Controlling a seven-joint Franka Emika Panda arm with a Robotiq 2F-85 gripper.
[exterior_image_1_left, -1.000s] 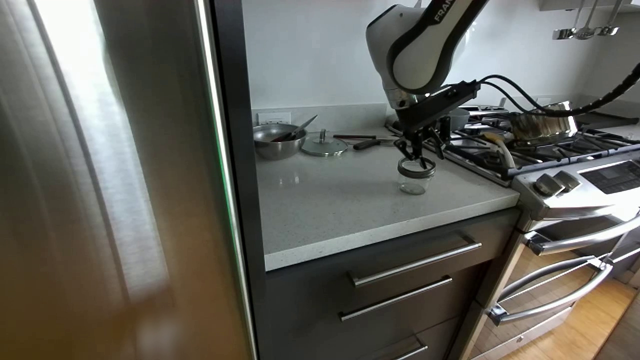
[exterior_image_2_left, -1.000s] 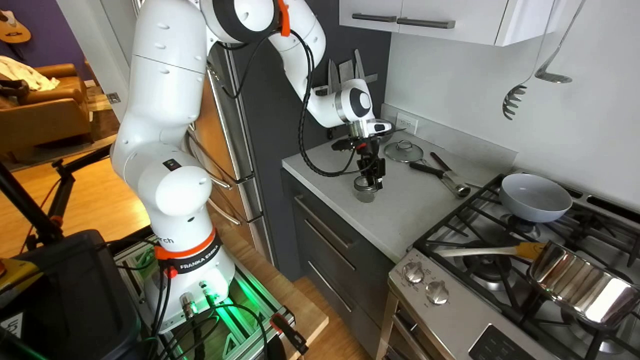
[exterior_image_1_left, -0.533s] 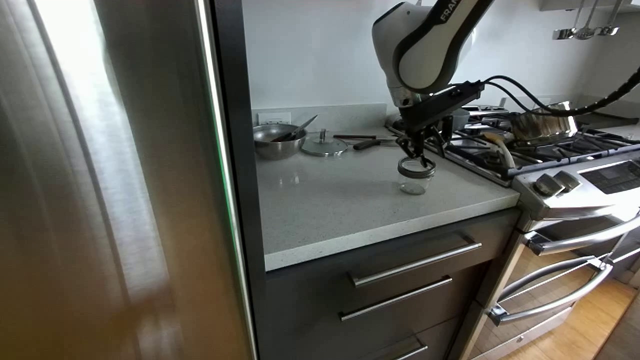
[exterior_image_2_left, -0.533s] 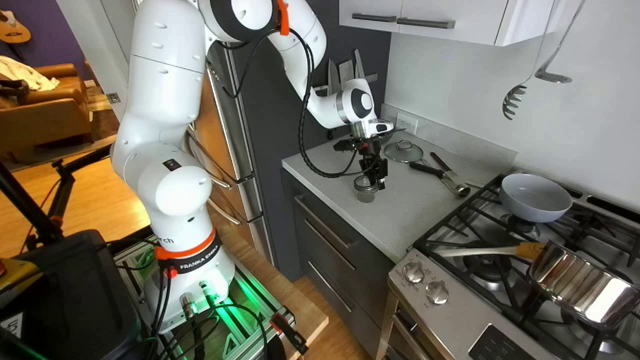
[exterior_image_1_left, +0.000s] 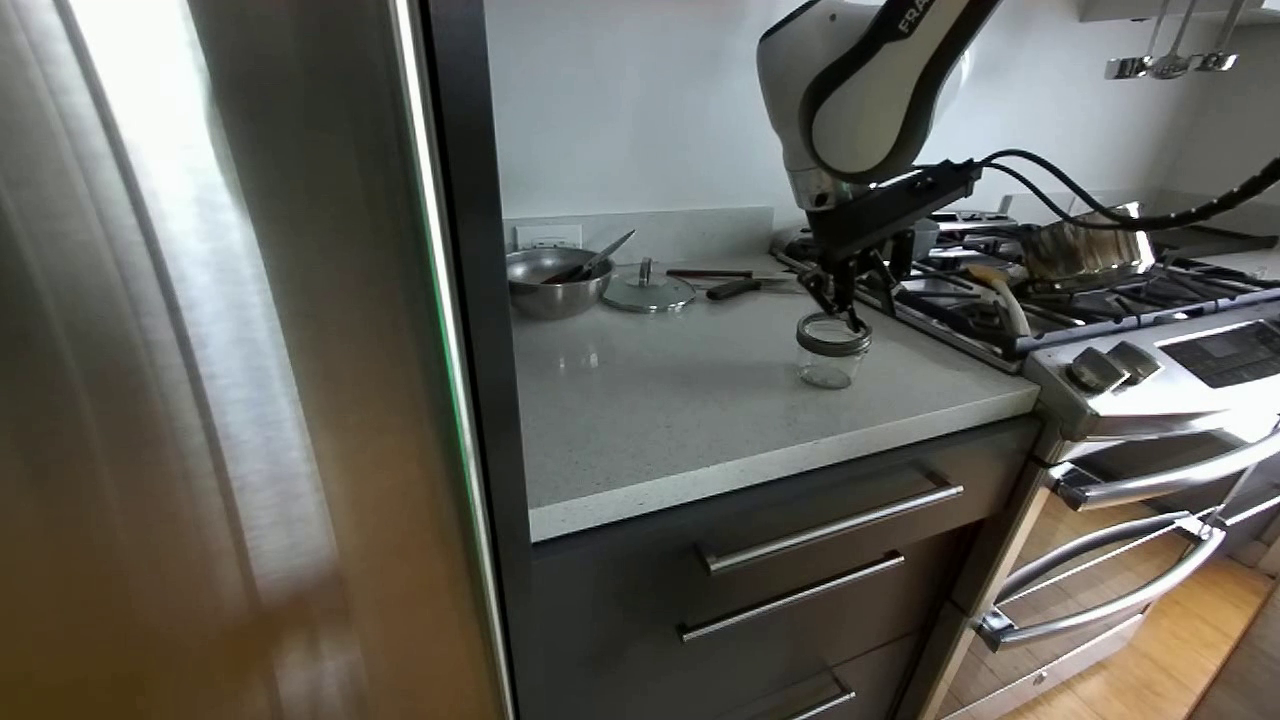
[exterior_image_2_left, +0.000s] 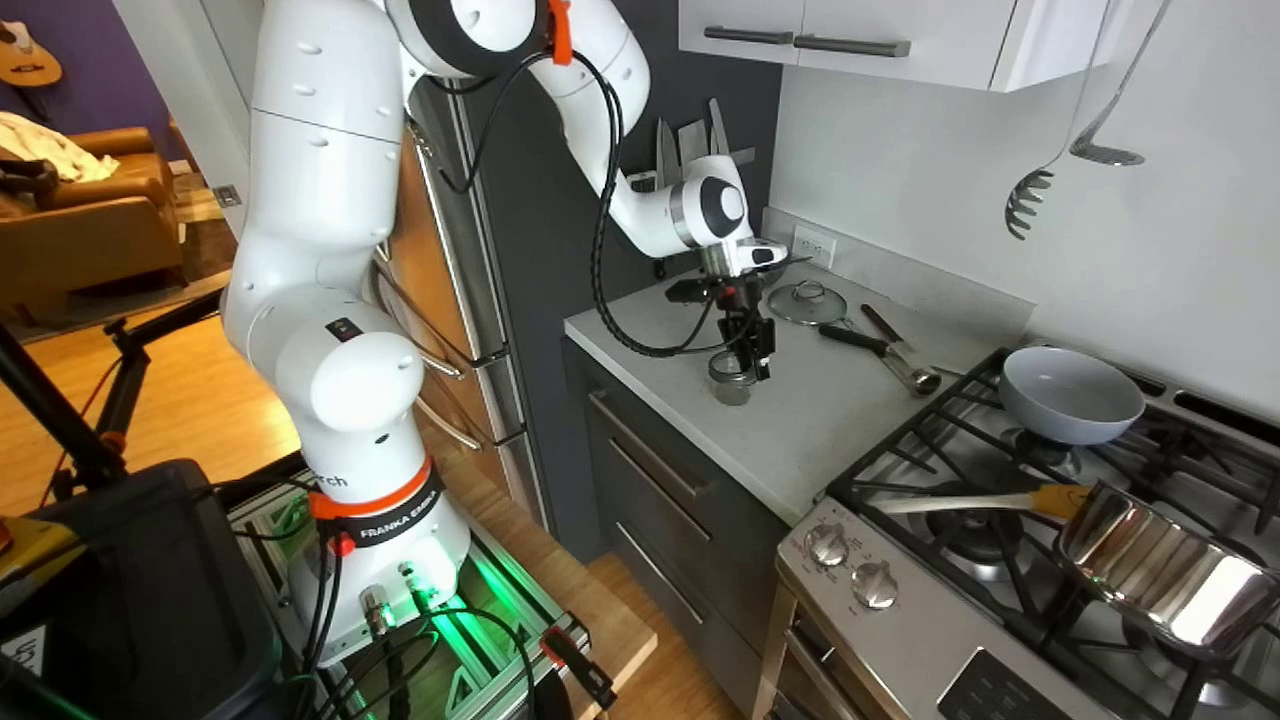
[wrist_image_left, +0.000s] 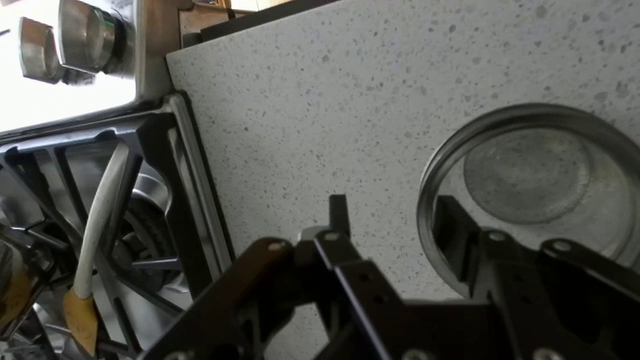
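A clear glass jar (exterior_image_1_left: 828, 374) with a dark metal rim and no lid stands upright on the counter. It also shows in an exterior view (exterior_image_2_left: 730, 388) and at the right of the wrist view (wrist_image_left: 530, 175). My gripper (wrist_image_left: 391, 205) is open and holds nothing. It is tilted just above the jar, as both exterior views show (exterior_image_1_left: 838, 306) (exterior_image_2_left: 757, 365). In the wrist view the right finger overlaps the jar's mouth just inside the rim. The left finger is outside the jar, over bare counter. I cannot tell whether the right finger touches the rim.
A gas stove (exterior_image_2_left: 990, 510) adjoins the counter (exterior_image_1_left: 660, 420), bearing a grey bowl (exterior_image_2_left: 1072, 395), a steel pot (exterior_image_2_left: 1165, 575) and a pale-handled utensil (exterior_image_2_left: 960, 503). A metal bowl (exterior_image_1_left: 558, 285), glass lid (exterior_image_1_left: 648, 293) and utensils (exterior_image_2_left: 880, 345) lie behind. A fridge (exterior_image_1_left: 250, 400) stands alongside.
My arm and gripper have shifted a little toward the stove, so the fingers sit at the jar's stove-side edge. The jar has stayed practically in place.
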